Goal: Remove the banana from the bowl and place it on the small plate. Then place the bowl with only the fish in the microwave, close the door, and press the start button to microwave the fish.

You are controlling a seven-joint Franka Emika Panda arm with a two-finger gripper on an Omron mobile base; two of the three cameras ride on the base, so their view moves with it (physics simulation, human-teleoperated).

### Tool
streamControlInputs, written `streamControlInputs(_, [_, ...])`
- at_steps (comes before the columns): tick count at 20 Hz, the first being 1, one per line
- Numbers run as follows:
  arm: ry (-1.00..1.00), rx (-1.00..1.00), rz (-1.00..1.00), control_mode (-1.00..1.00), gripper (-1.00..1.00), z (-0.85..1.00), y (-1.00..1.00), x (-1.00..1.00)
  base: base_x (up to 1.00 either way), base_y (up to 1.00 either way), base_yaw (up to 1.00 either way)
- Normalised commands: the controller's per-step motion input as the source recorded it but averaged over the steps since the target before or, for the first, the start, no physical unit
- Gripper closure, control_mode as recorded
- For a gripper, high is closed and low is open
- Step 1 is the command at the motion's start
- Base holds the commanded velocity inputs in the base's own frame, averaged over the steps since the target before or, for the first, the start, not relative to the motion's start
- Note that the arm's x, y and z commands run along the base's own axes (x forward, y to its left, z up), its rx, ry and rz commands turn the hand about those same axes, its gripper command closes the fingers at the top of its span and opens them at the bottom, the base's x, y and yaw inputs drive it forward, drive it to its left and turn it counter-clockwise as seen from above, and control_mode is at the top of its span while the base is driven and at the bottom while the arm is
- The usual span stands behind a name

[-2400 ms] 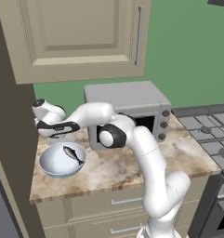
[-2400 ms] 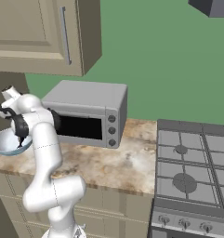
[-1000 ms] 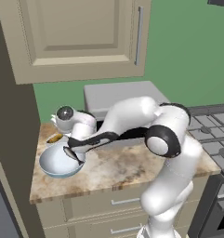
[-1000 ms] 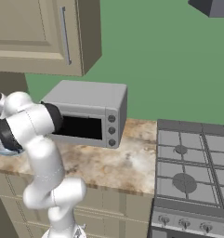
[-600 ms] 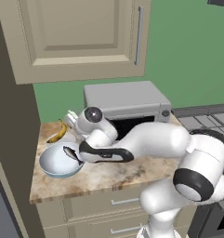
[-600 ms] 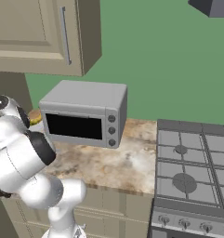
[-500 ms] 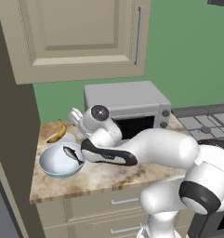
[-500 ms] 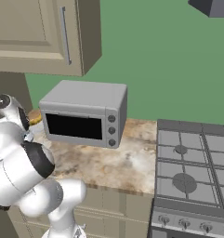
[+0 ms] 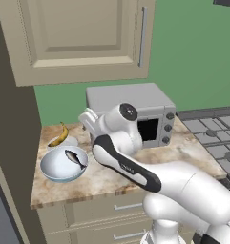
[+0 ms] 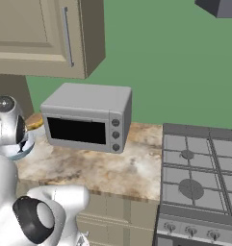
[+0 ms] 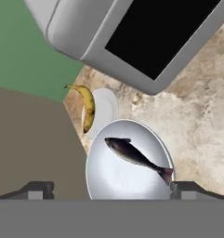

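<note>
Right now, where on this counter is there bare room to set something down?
Free: the marble counter in front of the silver oven, running to the stove. Crowded: the left end, where the bowl with the fish sits against the small plate carrying the banana.

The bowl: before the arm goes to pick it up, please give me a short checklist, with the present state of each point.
1. Banana out of the bowl and on the small plate: ok.
2. Only the fish lies in the bowl: ok.
3. Gripper open and holding nothing, its fingers wide apart on either side of the bowl in the hand view: ok.
4. Bowl upright on the counter, beside the small plate: ok.
5. Silver box oven on the counter is shut; the built-in microwave with an open door is not to be seen: cannot tell.
</note>
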Motion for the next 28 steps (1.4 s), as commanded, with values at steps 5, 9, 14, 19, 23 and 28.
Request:
streamControlInputs(5, [0.07,0.00,0.13,-1.00,-1.00,-0.44,-0.05,-0.24,0.00,0.00,0.00])
streamControlInputs(9, [0.05,0.00,0.07,-1.00,-1.00,-0.19,-0.07,0.00,0.00,0.00,0.00])
streamControlInputs(14, [0.00,0.00,0.12,-1.00,-1.00,-0.16,-0.02,0.05,0.00,0.00,0.00])
streamControlInputs(19, [0.00,-0.01,0.12,-1.00,-1.00,-0.18,-0.05,0.08,0.00,0.00,0.00])
streamControlInputs(23, [0.02,-0.01,0.02,-1.00,-1.00,-0.17,-0.18,-0.01,0.00,0.00,0.00])
streamControlInputs(28, [0.14,-0.14,0.01,-1.00,-1.00,-0.59,0.21,0.45,0.00,0.00,0.00])
